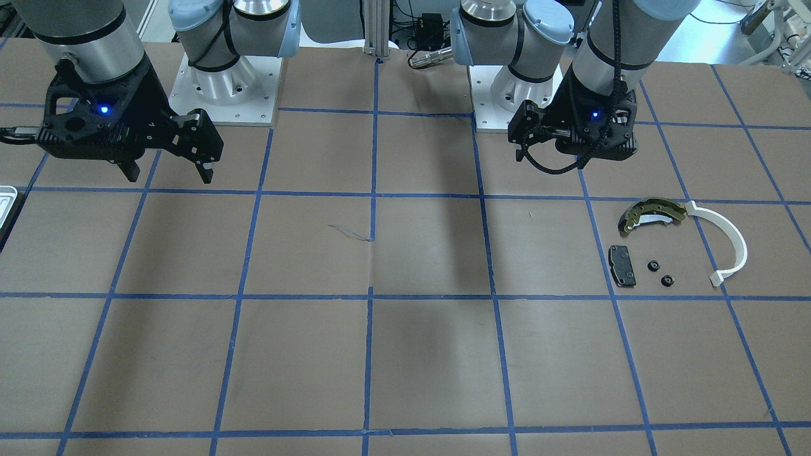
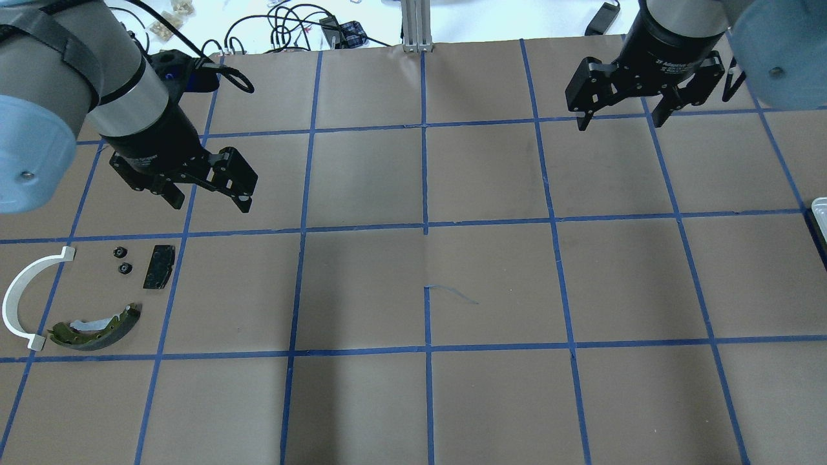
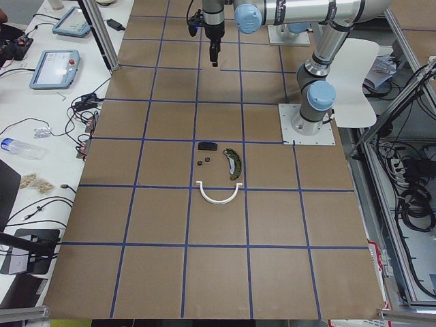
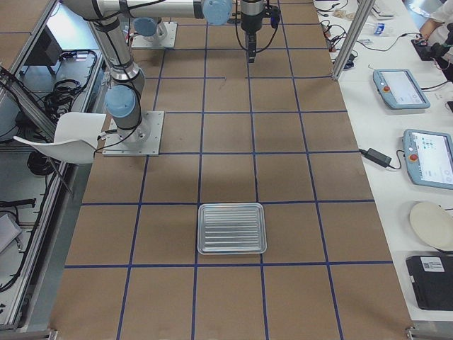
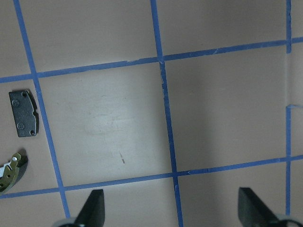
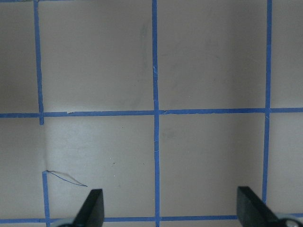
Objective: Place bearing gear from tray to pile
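Observation:
The pile lies at the left of the overhead view: an olive-gold brake shoe (image 2: 97,326), a white plastic arc (image 2: 26,297), a black pad (image 2: 159,266) and two small black bearing gears (image 2: 119,252) (image 2: 125,268). The gears also show in the front view (image 1: 653,266) (image 1: 666,280). My left gripper (image 2: 210,203) is open and empty, hovering up and to the right of the pile. My right gripper (image 2: 620,124) is open and empty at the far right. The silver tray (image 4: 231,228) holds nothing; only its corner (image 2: 820,213) shows overhead.
Brown paper with a blue tape grid covers the table (image 2: 426,290). The two arm bases (image 1: 222,82) (image 1: 507,88) stand at the robot's edge. Cables and tablets lie beyond the far edge (image 2: 291,26).

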You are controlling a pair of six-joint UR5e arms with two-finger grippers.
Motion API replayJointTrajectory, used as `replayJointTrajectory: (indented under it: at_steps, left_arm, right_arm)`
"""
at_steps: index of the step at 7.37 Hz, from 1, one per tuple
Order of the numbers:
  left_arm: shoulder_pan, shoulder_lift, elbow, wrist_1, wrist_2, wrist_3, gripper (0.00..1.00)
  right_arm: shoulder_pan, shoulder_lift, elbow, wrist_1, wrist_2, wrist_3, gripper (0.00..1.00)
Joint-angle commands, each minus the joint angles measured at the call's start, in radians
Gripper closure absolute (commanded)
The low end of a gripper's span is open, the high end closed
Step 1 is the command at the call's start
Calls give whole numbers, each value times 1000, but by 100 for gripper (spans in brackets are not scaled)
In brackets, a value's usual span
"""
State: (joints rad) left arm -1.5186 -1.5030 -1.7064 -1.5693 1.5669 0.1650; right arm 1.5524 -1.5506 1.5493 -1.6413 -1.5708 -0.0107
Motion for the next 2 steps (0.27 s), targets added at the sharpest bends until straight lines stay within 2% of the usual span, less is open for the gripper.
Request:
replayJointTrajectory:
  at_steps: [1, 2]
  left_arm:
    - [0, 12, -1, 0, 4, -2, 0]
    - [0, 15, -1, 0, 8, -2, 0]
  right_arm:
    - [0, 0, 0, 0, 0, -2, 0]
    - [0, 1, 0, 0, 2, -2, 0]
